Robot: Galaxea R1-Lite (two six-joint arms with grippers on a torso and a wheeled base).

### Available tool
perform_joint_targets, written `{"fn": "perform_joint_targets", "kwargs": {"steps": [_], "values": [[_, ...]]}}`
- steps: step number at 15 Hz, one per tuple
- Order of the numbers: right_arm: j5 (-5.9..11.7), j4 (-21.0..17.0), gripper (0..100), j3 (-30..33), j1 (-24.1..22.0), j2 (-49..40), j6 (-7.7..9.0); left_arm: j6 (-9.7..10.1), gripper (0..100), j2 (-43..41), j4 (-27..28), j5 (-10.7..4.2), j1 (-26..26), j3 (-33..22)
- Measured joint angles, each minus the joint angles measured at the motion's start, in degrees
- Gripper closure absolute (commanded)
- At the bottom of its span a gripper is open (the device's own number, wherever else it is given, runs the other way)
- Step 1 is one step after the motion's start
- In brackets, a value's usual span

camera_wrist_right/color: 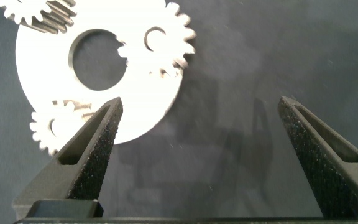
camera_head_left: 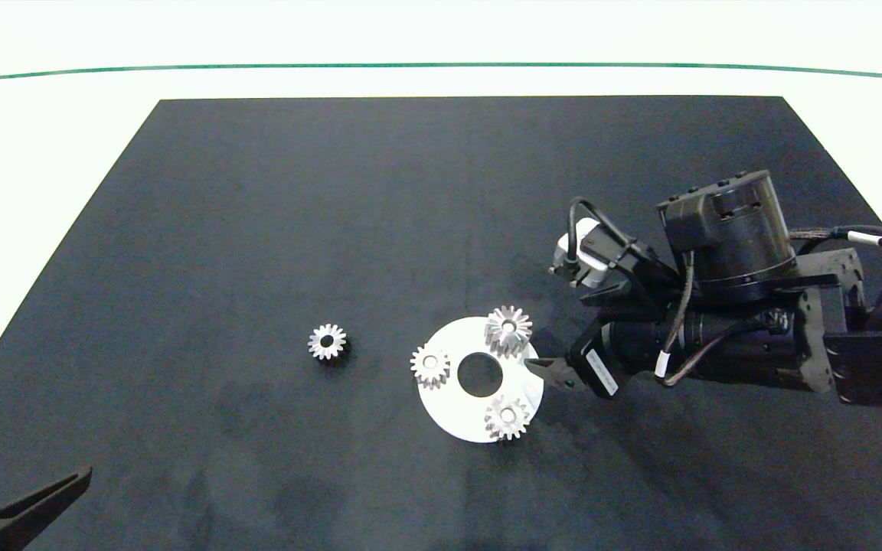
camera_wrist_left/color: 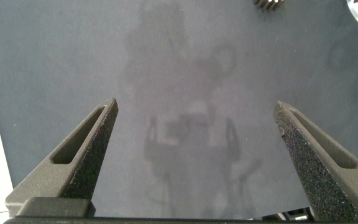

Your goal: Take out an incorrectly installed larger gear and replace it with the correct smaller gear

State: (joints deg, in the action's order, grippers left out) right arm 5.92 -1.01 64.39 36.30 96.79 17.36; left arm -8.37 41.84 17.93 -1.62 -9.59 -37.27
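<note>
Silver larger gear (camera_head_left: 508, 330) sits on the white disc (camera_head_left: 460, 417) in the head view, just beside the right pincer (camera_head_left: 556, 373); the smaller gear (camera_head_left: 327, 341) lies alone on the dark surface (camera_head_left: 257, 229), well apart. Left wrist view: left pincer (camera_wrist_left/color: 194, 134) spread wide over bare mat. Right wrist view: fingers (camera_wrist_right/color: 95, 146) wide apart, one overlapping the disc's rim.
</note>
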Motion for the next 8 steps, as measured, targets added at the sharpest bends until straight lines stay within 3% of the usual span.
{"fn": "perform_joint_targets", "kwargs": {"steps": [8], "values": [[1.6,4.28,0,3.79,2.5,6.55,-0.13,0.0,0,-0.5,-0.02,-0.02,-0.22,0.0]]}}
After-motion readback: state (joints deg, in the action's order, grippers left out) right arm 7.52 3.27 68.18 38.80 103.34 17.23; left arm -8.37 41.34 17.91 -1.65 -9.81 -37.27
